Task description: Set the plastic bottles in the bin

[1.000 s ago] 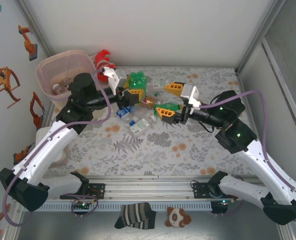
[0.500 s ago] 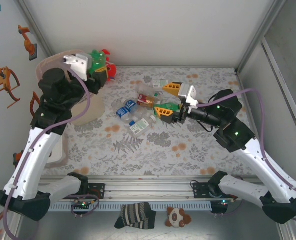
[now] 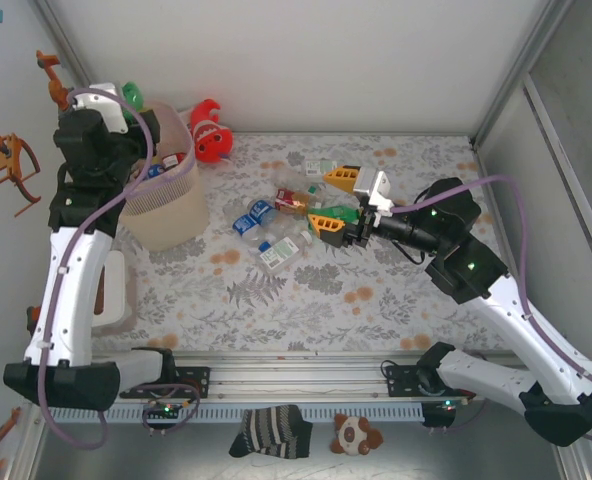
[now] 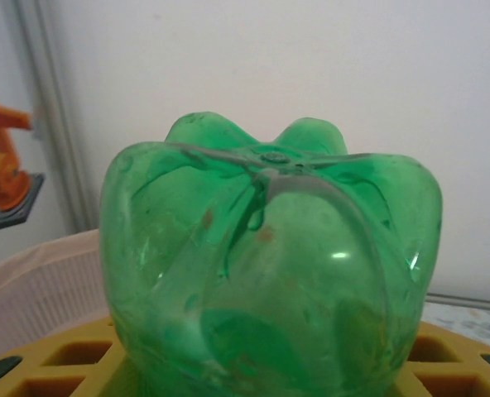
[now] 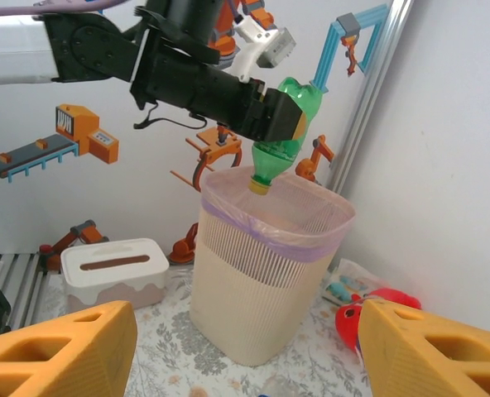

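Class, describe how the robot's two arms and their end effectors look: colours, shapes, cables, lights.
The left arm and right arm have white link shells with black joints; a lilac cable loops along each. No lights visibly glow on either. The left end effector and right end effector each have two blocky orange-yellow fingers.

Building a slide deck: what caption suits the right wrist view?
Delivery: left claw holds green bottle cap-down over the pink bin.
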